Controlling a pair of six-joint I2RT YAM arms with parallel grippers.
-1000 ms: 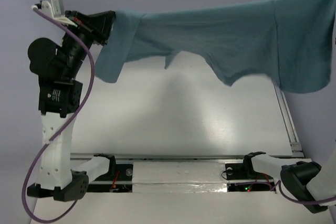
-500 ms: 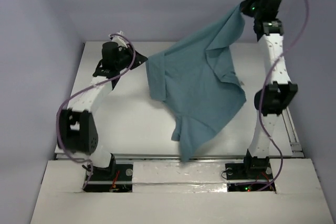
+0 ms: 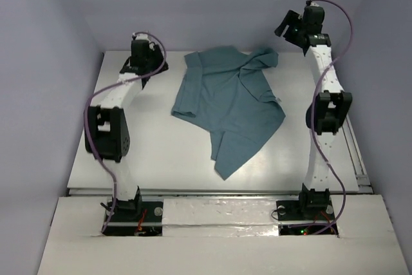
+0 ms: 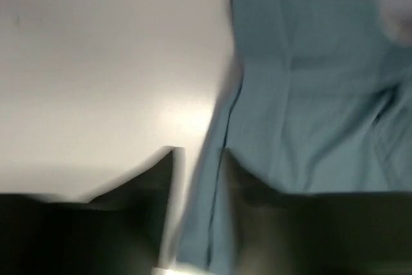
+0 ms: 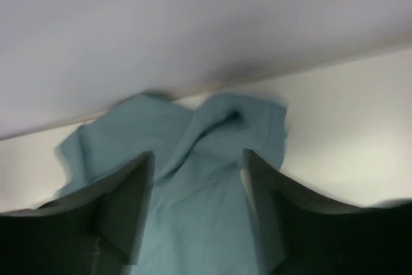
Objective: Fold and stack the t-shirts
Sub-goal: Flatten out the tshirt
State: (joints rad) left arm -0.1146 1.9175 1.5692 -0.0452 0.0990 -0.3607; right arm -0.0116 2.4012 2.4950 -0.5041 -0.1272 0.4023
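Lying on the table [image 3: 148, 152], upper centre of the top view: one t-shirt [image 3: 232, 107], teal, soft matte knit, plain. It sits skewed, its upper-right part bunched and one corner trailing toward lower centre.
Left end effector [image 4: 198, 152]: fingers apart, empty, near the t-shirt's left edge.
Right end effector [image 5: 198, 156]: fingers apart, empty, near the bunch.
Risk, as judged: folding over the rumple would set creases and a lopsided stack. Limp cloth may slip or double up in a pinch.

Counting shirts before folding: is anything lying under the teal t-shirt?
Around the t-shirt only bare white table shows, and the cloth lies low, bunched at its far right corner. Whatever is beneath the cloth is covered; a second thin layer cannot be ruled out.
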